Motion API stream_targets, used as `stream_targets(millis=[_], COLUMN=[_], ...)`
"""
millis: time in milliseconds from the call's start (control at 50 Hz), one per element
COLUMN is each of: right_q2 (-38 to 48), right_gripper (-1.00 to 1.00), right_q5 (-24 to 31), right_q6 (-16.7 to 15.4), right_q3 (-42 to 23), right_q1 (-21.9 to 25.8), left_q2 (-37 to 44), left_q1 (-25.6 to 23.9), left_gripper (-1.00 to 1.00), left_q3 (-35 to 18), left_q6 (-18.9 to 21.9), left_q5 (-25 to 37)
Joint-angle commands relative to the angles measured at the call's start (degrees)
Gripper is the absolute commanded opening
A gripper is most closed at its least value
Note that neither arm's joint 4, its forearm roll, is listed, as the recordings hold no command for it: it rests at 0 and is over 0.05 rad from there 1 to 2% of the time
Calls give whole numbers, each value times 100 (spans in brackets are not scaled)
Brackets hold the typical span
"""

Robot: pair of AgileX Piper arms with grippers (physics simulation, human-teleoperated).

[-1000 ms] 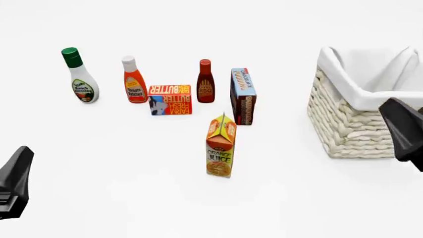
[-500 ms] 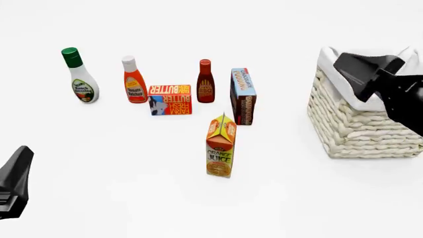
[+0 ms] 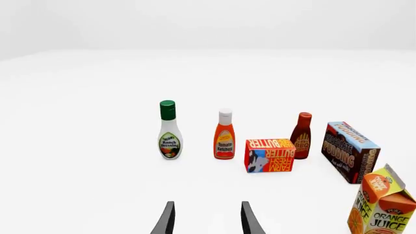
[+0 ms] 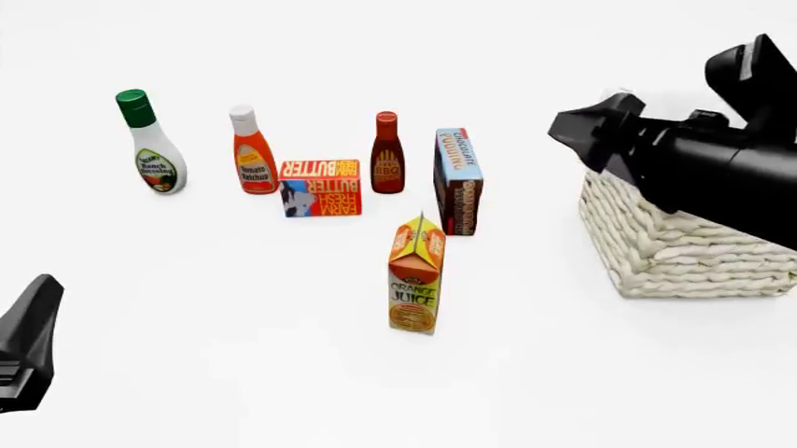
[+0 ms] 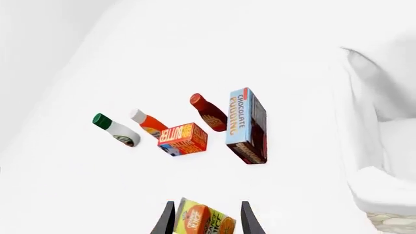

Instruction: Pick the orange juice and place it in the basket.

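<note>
The orange juice (image 4: 416,275) stands upright on the white table, in front of the other groceries; it also shows at the edge of the left wrist view (image 3: 383,207). The cream wicker basket (image 4: 678,247) with its white liner sits at the right. My right gripper (image 4: 570,127) hangs high over the basket's left rim and points left, well apart from the carton. It is open, and in its wrist view the orange juice top (image 5: 204,220) shows between the fingers. My left gripper (image 3: 206,222) is open and holds nothing, low at the near left (image 4: 30,338).
Behind the carton stand a ranch dressing bottle (image 4: 152,149), a ketchup bottle (image 4: 253,154), a BBQ sauce bottle (image 4: 387,157), a flat butter box (image 4: 321,187) and a chocolate pudding box (image 4: 457,180). The right arm hides most of the basket's opening.
The right arm has risen from the right edge and swung left over the basket's rim. The left arm and all groceries have stayed put.
</note>
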Motion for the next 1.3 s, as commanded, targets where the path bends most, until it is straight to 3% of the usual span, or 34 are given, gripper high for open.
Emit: stream_targets(millis=[20, 140, 360, 400, 460, 620, 900, 1120, 1300], right_q2=[610, 1006, 1597, 1663, 1853, 2159, 2544, 3013, 3261], right_gripper=[100, 100, 100, 100, 100, 100, 100, 100, 100], right_q5=[552, 983, 1729, 1701, 1909, 2140, 2625, 3513, 4015], right_q6=[218, 528, 692, 950, 893, 1379, 1584, 1535, 1694], right_q3=[-535, -890, -1669, -1672, -1971, -2103, -2545, -3350, -3770], right_q1=[202, 443, 665, 860, 884, 1287, 1437, 1501, 1614], left_q2=[0, 0, 0, 0, 0, 0, 0, 0, 0], left_q1=[0, 1, 0, -1, 1, 0, 1, 0, 0], left_gripper=[100, 100, 100, 100, 100, 100, 100, 100, 100], left_q3=[0, 0, 0, 0, 0, 0, 0, 0, 0], left_q6=[1, 0, 1, 0, -1, 1, 0, 0, 0], left_q5=[-1, -1, -1, -1, 0, 0, -1, 0, 0])
